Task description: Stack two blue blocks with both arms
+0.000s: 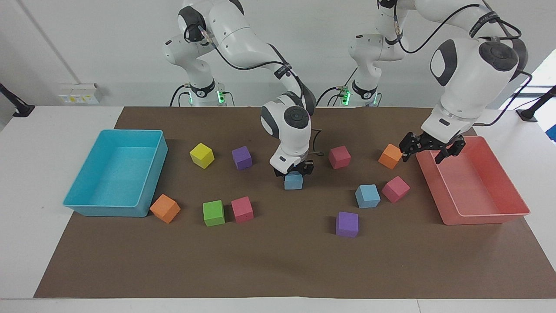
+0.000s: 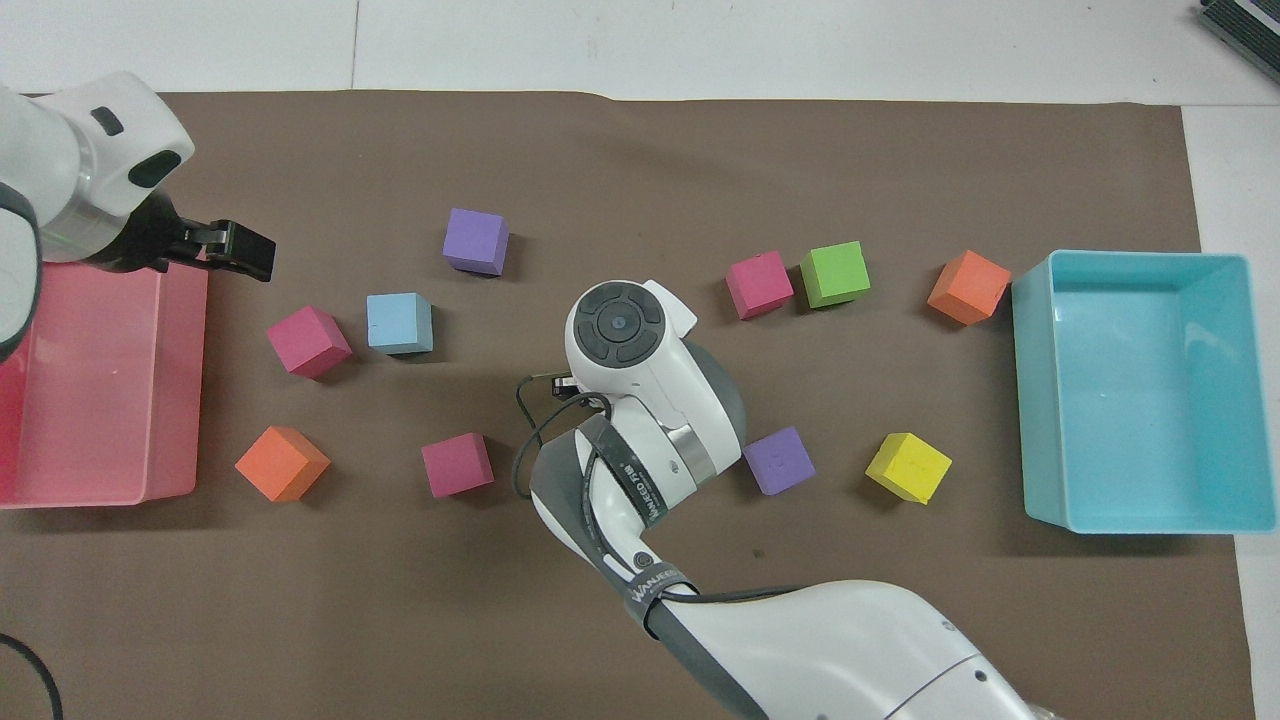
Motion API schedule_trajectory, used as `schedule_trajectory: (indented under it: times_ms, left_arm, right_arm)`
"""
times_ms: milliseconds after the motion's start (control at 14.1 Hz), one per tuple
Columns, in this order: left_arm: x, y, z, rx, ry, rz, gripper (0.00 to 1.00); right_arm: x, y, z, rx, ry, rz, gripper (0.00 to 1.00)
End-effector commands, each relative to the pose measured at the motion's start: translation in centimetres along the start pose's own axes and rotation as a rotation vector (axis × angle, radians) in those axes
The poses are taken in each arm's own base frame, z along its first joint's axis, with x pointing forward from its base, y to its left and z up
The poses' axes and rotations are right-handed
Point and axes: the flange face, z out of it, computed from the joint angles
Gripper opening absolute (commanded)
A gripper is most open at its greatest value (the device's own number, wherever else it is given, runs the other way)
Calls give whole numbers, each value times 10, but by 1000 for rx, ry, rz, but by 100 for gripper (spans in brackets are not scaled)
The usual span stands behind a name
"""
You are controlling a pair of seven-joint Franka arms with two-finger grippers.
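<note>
2 blue blocks: one (image 1: 293, 181) pinched in the right gripper (image 1: 293, 170) above bare brown mat (image 1: 278, 261) mid-table, the other (image 1: 367, 195) resting just beside a pink cube (image 1: 395, 189). Left gripper (image 1: 428, 150) hangs spread over the pink tray's (image 1: 486, 217) rim.

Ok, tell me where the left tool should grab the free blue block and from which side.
Come straight down on the free blue block and pinch two opposite vertical faces. It sits flat and slightly turned, so rotate the left tool to match. Probably avoid the face toward the pink cube, which sits close beside it; the other pair of faces looks freer.
</note>
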Motion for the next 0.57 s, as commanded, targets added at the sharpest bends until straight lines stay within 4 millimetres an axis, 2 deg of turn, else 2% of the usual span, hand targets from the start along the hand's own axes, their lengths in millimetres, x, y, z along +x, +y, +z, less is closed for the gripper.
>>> schedule_trajectory:
  times_ms: [0, 213, 497]
  left_arm:
    - [-2, 11, 30, 8, 4, -18, 100]
    - [7, 36, 72, 6, 0, -34, 100]
    - [-2, 58, 115, 1, 20, -108, 100]
  right_arm:
    - [2, 3, 3, -7, 2, -23, 0]
    - [1, 3, 3, 7, -6, 3, 0]
    - [-2, 5, 9, 0, -17, 25, 0]
